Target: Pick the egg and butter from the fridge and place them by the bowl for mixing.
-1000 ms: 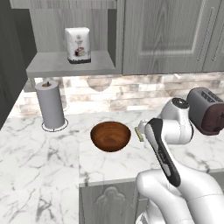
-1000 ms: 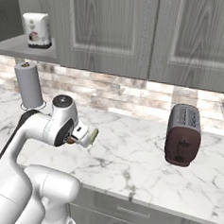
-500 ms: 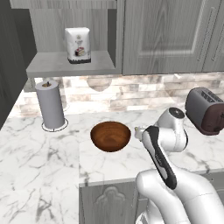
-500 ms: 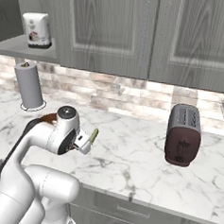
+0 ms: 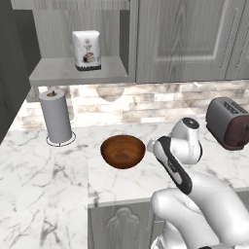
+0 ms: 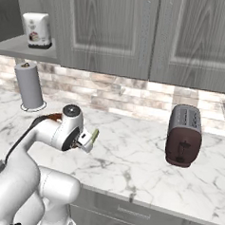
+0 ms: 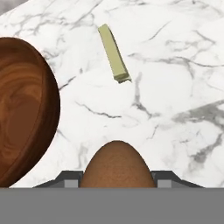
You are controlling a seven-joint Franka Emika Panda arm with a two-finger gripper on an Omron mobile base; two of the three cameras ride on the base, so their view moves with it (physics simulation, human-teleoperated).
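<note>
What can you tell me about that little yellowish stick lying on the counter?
The butter is a slim, pale yellowish stick with flat faces and squared ends. In the hand view it lies flat on the white marble counter, beside the wooden bowl but apart from it. Nothing grips or touches it.

The robot is a glossy white arm (image 5: 194, 204) built of fat, rounded, tube-like segments that swell into bulbous joints. A long black strip (image 5: 172, 164) with a thin pale edge runs along one link, and a round dark grey cap (image 6: 71, 111) closes the end of a joint housing. At the wrist, a pale grey-white hand block (image 6: 85, 139) sits beside a dark recess in the housing.
</note>
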